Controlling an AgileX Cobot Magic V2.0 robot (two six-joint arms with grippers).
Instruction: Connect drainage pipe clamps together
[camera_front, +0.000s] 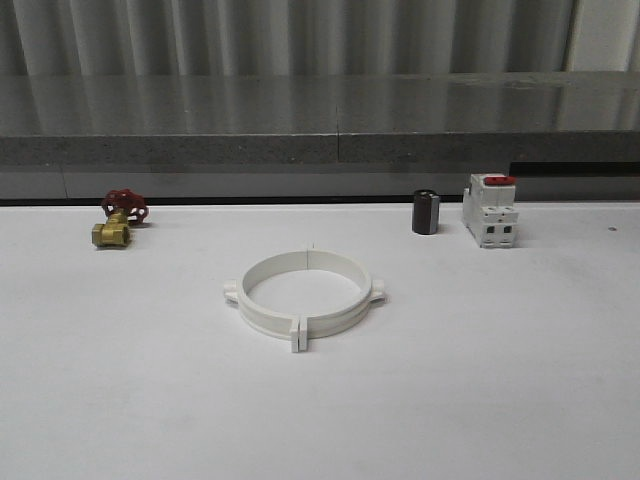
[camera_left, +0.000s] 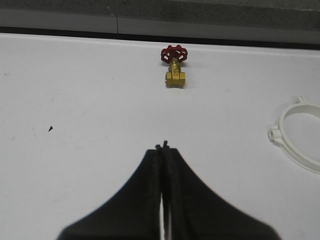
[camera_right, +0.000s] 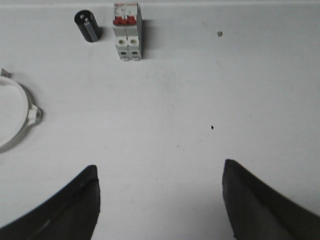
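The two white drainage pipe clamps (camera_front: 303, 295) lie on the table's middle, set end to end as one ring, with flanges meeting at front and back and a tab on each side. An arc of the ring (camera_left: 299, 139) shows in the left wrist view, and another arc with a tab (camera_right: 22, 119) in the right wrist view. My left gripper (camera_left: 162, 147) is shut with nothing between its black fingers, over bare table to the left of the ring. My right gripper (camera_right: 160, 170) stands open and empty, over bare table to the right of the ring.
A brass valve with a red handwheel (camera_front: 118, 219) sits at the back left. At the back right stand a small black cylinder (camera_front: 426, 212) and a white breaker with a red switch (camera_front: 490, 209). A grey ledge (camera_front: 320, 150) runs behind the white table (camera_front: 150, 400).
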